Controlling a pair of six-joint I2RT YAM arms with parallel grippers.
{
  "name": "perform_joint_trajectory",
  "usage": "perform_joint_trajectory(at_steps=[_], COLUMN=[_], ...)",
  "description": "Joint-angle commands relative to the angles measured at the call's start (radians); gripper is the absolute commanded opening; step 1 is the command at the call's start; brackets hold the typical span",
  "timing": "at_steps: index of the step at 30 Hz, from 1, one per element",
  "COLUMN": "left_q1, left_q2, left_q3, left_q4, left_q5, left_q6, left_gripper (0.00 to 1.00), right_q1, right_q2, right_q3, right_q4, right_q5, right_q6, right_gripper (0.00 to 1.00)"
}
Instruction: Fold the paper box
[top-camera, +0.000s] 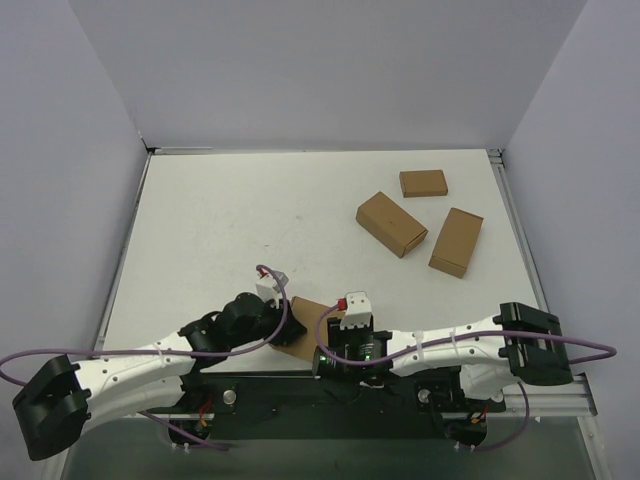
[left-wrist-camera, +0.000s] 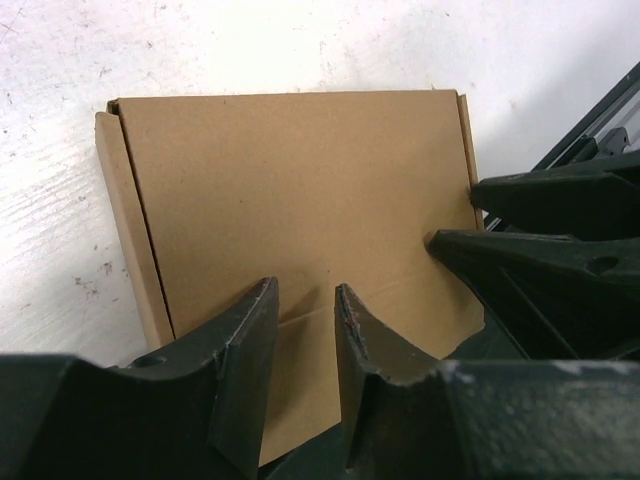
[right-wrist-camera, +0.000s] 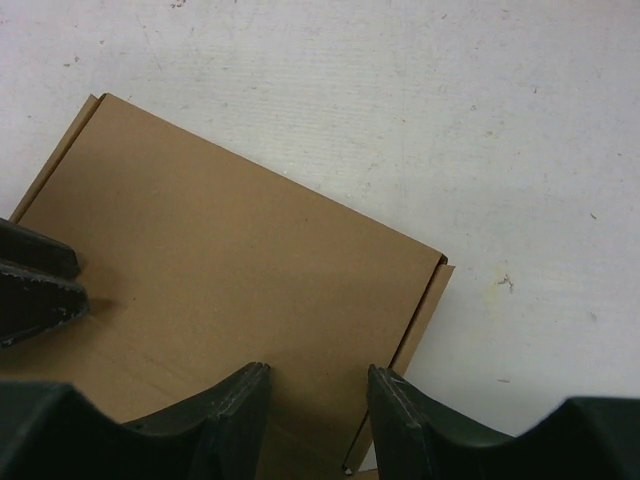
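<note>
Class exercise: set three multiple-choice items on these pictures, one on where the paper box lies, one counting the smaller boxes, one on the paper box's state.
1. Where does the paper box lie? A. at the table's near edge B. far left corner C. atop another box
2. How many smaller brown boxes are there? A. one B. three C. five
3. The paper box is: A. a spread-out blank B. crumpled C. folded flat, closed
Answers: 1 A, the left gripper and right gripper are both over it there; 2 B, three lie far right; 3 C, wrist views show a closed rectangle.
</note>
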Motion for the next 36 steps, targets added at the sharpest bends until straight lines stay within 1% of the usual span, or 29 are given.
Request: perform_joint_trajectory(at_steps=[1, 2, 4, 5, 6, 8, 9, 10, 11, 12, 13, 14, 16, 17, 19, 20, 23, 26, 28, 30, 31, 32, 33, 34, 36], left_q1=[0.003, 0.005, 0.023, 0.034, 0.048, 0.115, 0.15, 0.185, 0.259, 0.296, 0.331, 0.406, 0.48, 0.541, 0.595, 0.623, 0.629, 0.634, 0.641, 0.647, 0.654, 0.657, 0.658, 0.661, 0.663], left_q2=[-0.053, -0.063, -0.082, -0.086, -0.089, -0.087, -0.084, -0.083, -0.08, -0.073, -0.07, -0.064, -0.044, -0.037, -0.014, -0.006, 0.005, 0.009, 0.019, 0.023, 0.025, 0.026, 0.029, 0.029, 0.029], left_q3=[0.09, 0.11, 0.187, 0.219, 0.245, 0.328, 0.352, 0.409, 0.434, 0.464, 0.486, 0.526, 0.55, 0.564, 0.567, 0.564, 0.546, 0.523, 0.515, 0.508, 0.501, 0.501, 0.5, 0.498, 0.497], left_q4=[-0.114, -0.133, -0.2, -0.225, -0.278, -0.334, -0.383, -0.406, -0.429, -0.473, -0.495, -0.51, -0.543, -0.547, -0.551, -0.547, -0.503, -0.466, -0.457, -0.445, -0.442, -0.442, -0.442, -0.44, -0.439], left_q5=[-0.037, -0.044, -0.044, -0.042, -0.035, -0.019, 0.032, 0.062, 0.086, 0.132, 0.149, 0.165, 0.221, 0.247, 0.303, 0.307, 0.309, 0.289, 0.277, 0.274, 0.277, 0.278, 0.278, 0.278, 0.278], left_q6=[0.033, 0.059, 0.09, 0.122, 0.136, 0.177, 0.196, 0.217, 0.261, 0.286, 0.312, 0.36, 0.4, 0.427, 0.444, 0.449, 0.449, 0.46, 0.466, 0.469, 0.469, 0.469, 0.469, 0.469, 0.469], left_gripper=[0.42, 0.43, 0.48, 0.5, 0.55, 0.61, 0.62, 0.64, 0.65, 0.65, 0.66, 0.67, 0.68, 0.68, 0.68, 0.69, 0.7, 0.7, 0.7, 0.7, 0.7, 0.7, 0.7, 0.7, 0.7], right_q1=[-0.011, -0.011, -0.014, -0.015, -0.018, -0.021, -0.021, -0.015, -0.008, 0.0, 0.014, 0.02, 0.035, 0.052, 0.074, 0.09, 0.109, 0.12, 0.134, 0.143, 0.143, 0.146, 0.147, 0.155, 0.164], right_q2=[-0.013, -0.036, -0.055, -0.068, -0.076, -0.081, -0.079, -0.078, -0.075, -0.069, -0.056, -0.047, -0.011, 0.005, 0.055, 0.072, 0.157, 0.246, 0.316, 0.365, 0.408, 0.43, 0.445, 0.468, 0.482], right_q3=[0.023, 0.031, 0.059, 0.062, 0.063, 0.057, 0.059, 0.06, 0.07, 0.077, 0.086, 0.102, 0.125, 0.135, 0.172, 0.188, 0.243, 0.29, 0.339, 0.385, 0.434, 0.457, 0.477, 0.496, 0.521], right_q4=[-0.027, -0.027, -0.025, -0.024, -0.015, 0.037, 0.05, 0.068, 0.099, 0.108, 0.122, 0.154, 0.171, 0.183, 0.194, 0.199, 0.173, 0.125, 0.078, -0.037, -0.08, -0.176, -0.22, -0.276, -0.317], right_q5=[-0.038, -0.028, -0.01, -0.005, -0.005, -0.034, -0.041, -0.053, -0.067, -0.067, -0.07, -0.091, -0.093, -0.097, -0.106, -0.114, -0.119, -0.052, 0.059, 0.139, 0.212, 0.244, 0.281, 0.332, 0.37], right_q6=[-0.084, -0.142, -0.213, -0.251, -0.326, -0.434, -0.519, -0.563, -0.603, -0.664, -0.698, -0.736, -0.808, -0.831, -0.89, -0.904, -0.922, -0.884, -0.844, -0.754, -0.723, -0.692, -0.642, -0.634, -0.631], right_gripper=[0.47, 0.49, 0.61, 0.69, 0.84, 0.87, 0.88, 0.88, 0.88, 0.89, 0.89, 0.89, 0.89, 0.89, 0.89, 0.9, 0.9, 0.9, 0.9, 0.88, 0.87, 0.84, 0.82, 0.79, 0.7])
